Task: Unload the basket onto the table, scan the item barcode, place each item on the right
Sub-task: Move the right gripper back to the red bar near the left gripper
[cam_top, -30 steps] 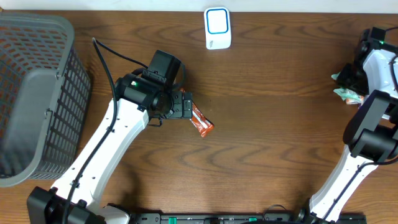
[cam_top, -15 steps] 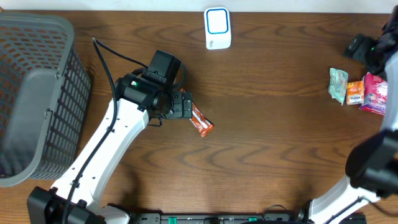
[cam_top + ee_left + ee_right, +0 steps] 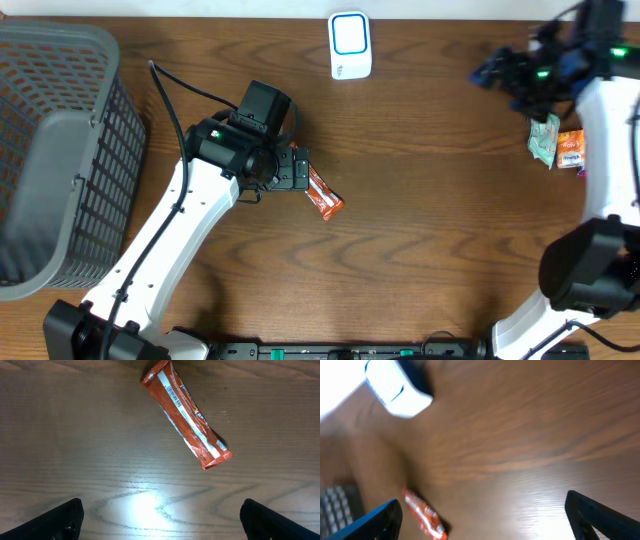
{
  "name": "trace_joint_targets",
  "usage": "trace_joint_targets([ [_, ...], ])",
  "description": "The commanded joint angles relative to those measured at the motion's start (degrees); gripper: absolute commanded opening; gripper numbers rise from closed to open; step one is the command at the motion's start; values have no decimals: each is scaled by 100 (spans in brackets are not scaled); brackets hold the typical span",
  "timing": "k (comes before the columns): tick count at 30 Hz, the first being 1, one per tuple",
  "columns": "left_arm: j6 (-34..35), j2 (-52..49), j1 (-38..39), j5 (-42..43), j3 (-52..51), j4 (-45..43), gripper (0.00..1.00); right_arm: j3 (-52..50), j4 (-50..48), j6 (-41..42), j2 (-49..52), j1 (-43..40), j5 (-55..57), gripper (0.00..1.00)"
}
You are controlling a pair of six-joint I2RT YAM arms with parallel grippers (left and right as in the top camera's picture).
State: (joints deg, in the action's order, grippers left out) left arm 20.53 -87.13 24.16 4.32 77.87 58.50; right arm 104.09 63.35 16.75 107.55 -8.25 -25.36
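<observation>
The orange snack bar (image 3: 324, 194) lies flat on the tabletop (image 3: 430, 220), well apart from the white scanner (image 3: 350, 45), on the robot's side. Its barcode faces up. The left fingers (image 3: 60, 520) are spread wide and hold nothing. The right fingers (image 3: 370, 520), right of the scanner, are spread wide too.

You have the orange-red foil-wrapped snack bar (image 3: 324, 194) lying flat and slantwise on the bare wood near the middle of the desk. Its white strip with the printed barcode (image 3: 173, 394) faces up. The white box-shaped scanner with a blue-ringed window (image 3: 350, 45) sits at the desk's far edge, well apart from the bar.
</observation>
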Motion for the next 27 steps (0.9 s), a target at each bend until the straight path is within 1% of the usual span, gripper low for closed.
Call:
trace_joint_targets([
  [1,-72,-33,2,-50,2,17,100,-280,-81,33,103,479,-20,99],
  [6,-72,-33,2,-50,2,17,100,-680,-479,39,114,1137,103,99],
  [12,-72,-33,2,-50,2,17,100,-754,-693,39,133,1779,278,99],
  [16,-72,-33,2,-52,2,17,100,-1086,-1196,142,133,2168,278,99],
  [19,-72,-33,2,-50,2,17,100,-1521,-1838,612,136,2430,275,99],
  [21,-72,-33,2,-50,2,17,100,-1893,-2433,1161,136,2605,273,96],
  [23,-72,-33,2,-52,2,17,100,-2203,-2940,1528,136,2739,273,92],
  [25,-72,-33,2,-52,2,17,100,-2474,-3438,1764,136,2892,271,90],
  [27,-72,-33,2,-52,2,17,100,-2675,-3812,1814,136,3056,275,88],
])
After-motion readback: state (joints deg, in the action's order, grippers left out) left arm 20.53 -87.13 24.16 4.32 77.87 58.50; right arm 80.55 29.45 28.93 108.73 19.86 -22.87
